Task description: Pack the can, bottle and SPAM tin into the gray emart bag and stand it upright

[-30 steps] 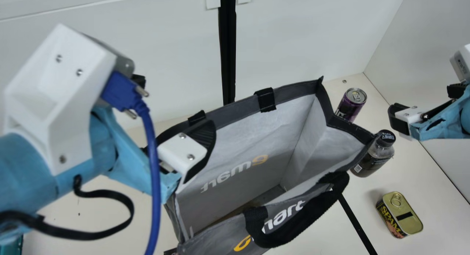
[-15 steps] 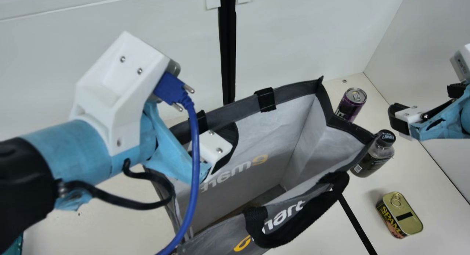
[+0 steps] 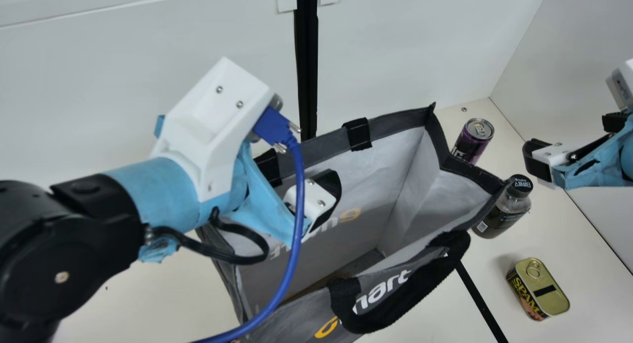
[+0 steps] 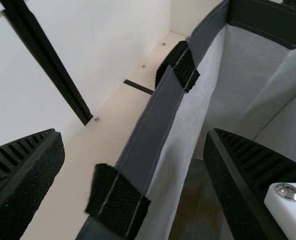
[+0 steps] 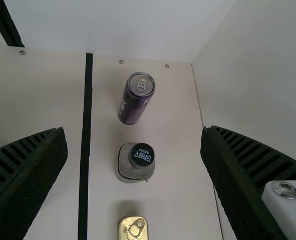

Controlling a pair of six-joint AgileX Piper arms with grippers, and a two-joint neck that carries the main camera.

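Left hand [image 3: 324, 193] open astride the gray emart bag's [image 3: 376, 199] rim, can [image 3: 472, 141] at bag's two o'clock, bottle [image 3: 503, 212] three, SPAM tin [image 3: 539, 287] four, right hand [image 3: 538, 159] open

Far wall [image 3: 405, 51]: white; I see a black strip [image 3: 306, 76] running down it.
Right wall [image 3: 583, 51]: pale, meeting it at a corner.
Table [image 3: 593, 303]: cream, black line [image 3: 482, 303] across, screws [image 5: 121, 62] along the far edge.
Light: soft.

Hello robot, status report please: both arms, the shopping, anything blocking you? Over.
Left tool open, straddling bag rim. Right tool open, empty. Can, bottle, SPAM tin outside bag. Blue cable partly blocks main view of bag. Over.
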